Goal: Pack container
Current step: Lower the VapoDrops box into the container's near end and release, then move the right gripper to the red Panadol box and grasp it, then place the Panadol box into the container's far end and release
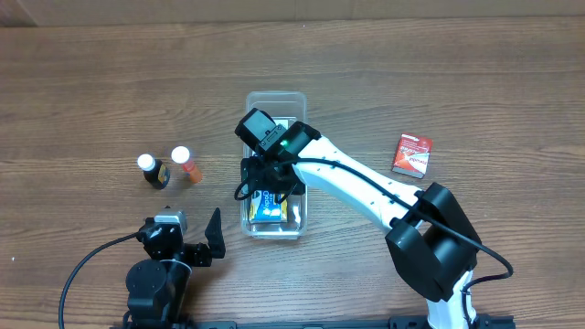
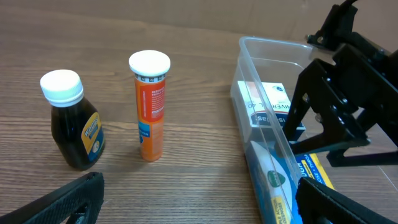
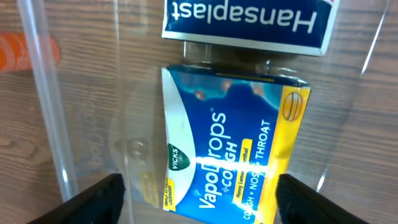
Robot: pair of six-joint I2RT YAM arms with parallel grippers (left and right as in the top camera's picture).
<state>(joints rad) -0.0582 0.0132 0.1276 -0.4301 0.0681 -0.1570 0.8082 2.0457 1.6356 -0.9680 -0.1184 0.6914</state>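
Observation:
The clear container (image 1: 274, 97) stands mid-table, its long side running front to back. Inside lie a blue and yellow Vicks VapoDrops box (image 1: 268, 209) and a white and blue Hansaplast box (image 3: 249, 22). My right gripper (image 1: 271, 179) hangs over the container, open, with its fingers either side of the Vicks box (image 3: 230, 149) and not touching it (image 3: 199, 202). My left gripper (image 1: 207, 239) is open and empty, raised near the front edge, left of the container (image 2: 244, 118). The right gripper (image 2: 348, 106) also shows in the left wrist view.
A dark bottle with a white cap (image 1: 154, 171) and an orange tube with a white cap (image 1: 186, 165) stand left of the container. They also show in the left wrist view, bottle (image 2: 71, 121) and tube (image 2: 150, 106). A red box (image 1: 412, 153) lies at the right.

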